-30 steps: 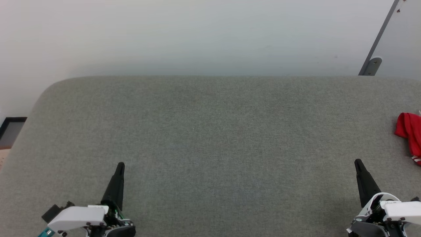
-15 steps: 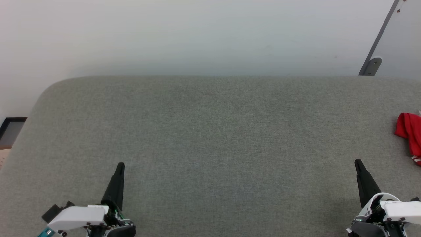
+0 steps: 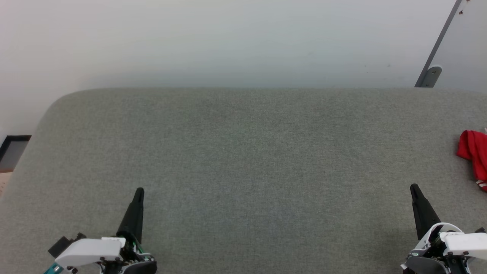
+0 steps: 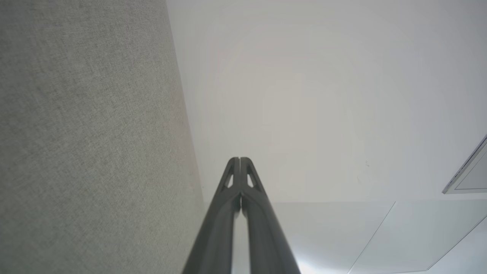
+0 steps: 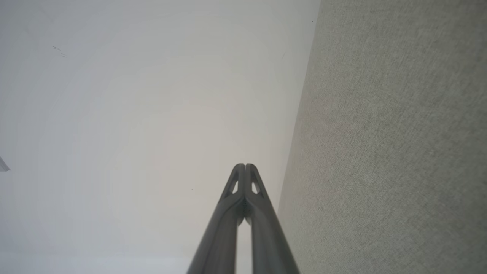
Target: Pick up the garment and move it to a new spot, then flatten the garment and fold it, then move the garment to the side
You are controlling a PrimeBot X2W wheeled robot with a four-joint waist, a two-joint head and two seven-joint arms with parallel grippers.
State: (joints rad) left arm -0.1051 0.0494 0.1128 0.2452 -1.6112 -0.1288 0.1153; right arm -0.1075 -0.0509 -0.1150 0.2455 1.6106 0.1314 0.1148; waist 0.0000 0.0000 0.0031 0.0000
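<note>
A: Left wrist view: the left gripper (image 4: 239, 159) has both dark fingers pressed together at the tips, nothing between them. The lower part of the fingers runs off the bottom edge.

B: And the other tool?

A: The right gripper (image 5: 245, 165), in its own wrist view, is the same: fingertips meeting, nothing held. In the head view each gripper reads as a single dark spike, so finger spacing cannot be judged there; the white wrist housings are cut by the bottom edge.

B: Surroundings of the tools?

A: Both hang above the near part of the grey fabric surface (image 3: 243, 152), left gripper (image 3: 139, 190) at lower left, right gripper (image 3: 414, 187) at lower right, well apart. Behind the surface stands a pale wall (image 3: 228, 42).

B: Location of the garment?

A: The garment (image 3: 475, 150) lies crumpled on the surface at the far right, beyond and to the right of the right gripper, not touching it. The frame edge cuts it off; a red bunch and a bit of red-and-white striped trim are visible, and its overall shape cannot be made out.
</note>
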